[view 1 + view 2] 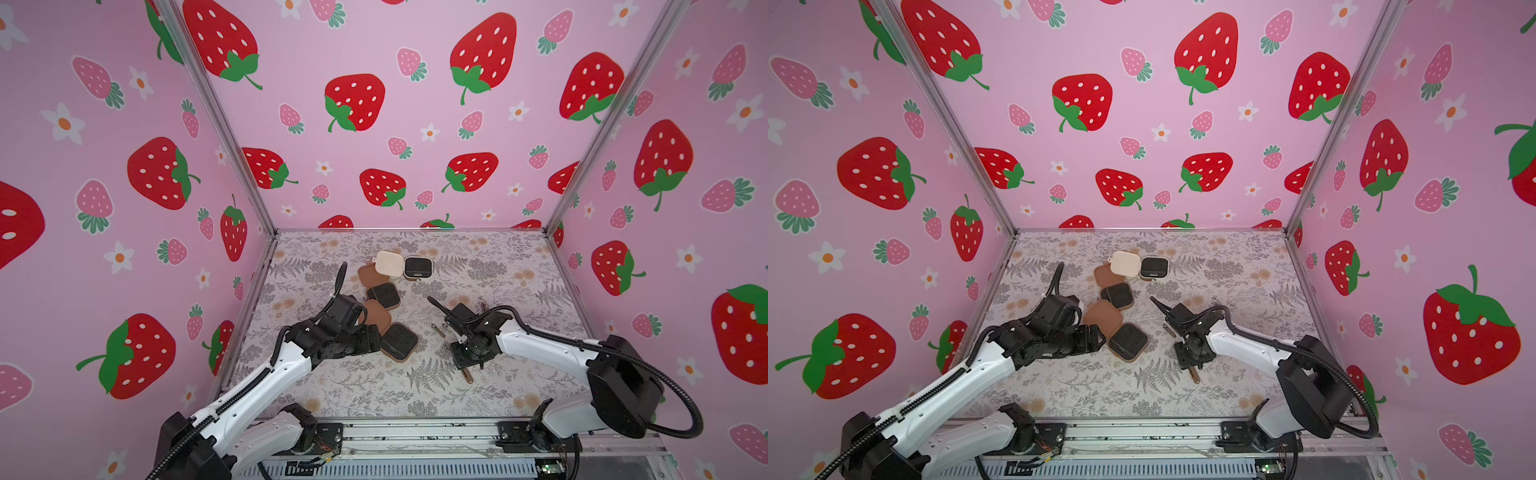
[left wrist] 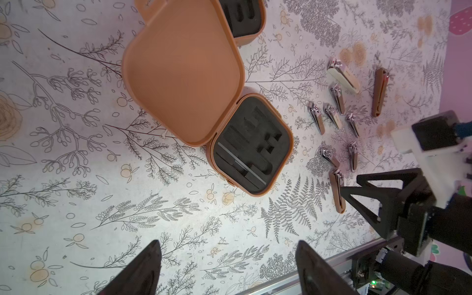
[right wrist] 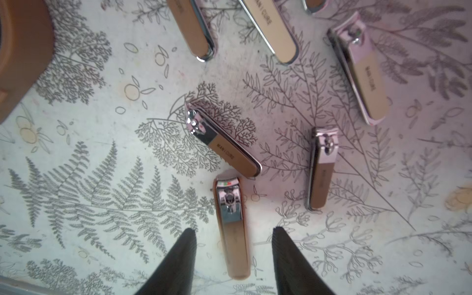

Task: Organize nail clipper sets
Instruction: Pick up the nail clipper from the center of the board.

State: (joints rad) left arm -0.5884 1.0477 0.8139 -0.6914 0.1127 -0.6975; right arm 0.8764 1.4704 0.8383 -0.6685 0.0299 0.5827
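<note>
Right fingers (image 3: 184, 255) are standing open astride a brown clipper (image 3: 232, 222) lying lower centre on the desk (image 3: 76, 229); centring before closing across its narrow sides seems wise. Left fingers (image 2: 148, 265) are gaping empty.

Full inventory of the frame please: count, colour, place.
near brown case: one, brown, open, mid-table.
far brown case: one, brown, open, just behind.
cream case: one, cream, open, farthest back.
nail clippers: nine countable, silver with brown or cream handles, loose beside near brown case.
slim tool: one, silver, inside near brown case.
table: one, grey floral print.
walls: three, pink strawberry print.
left claw: black, open, above bare table.
right claw: black, open, straddling one nail clipper.
</note>
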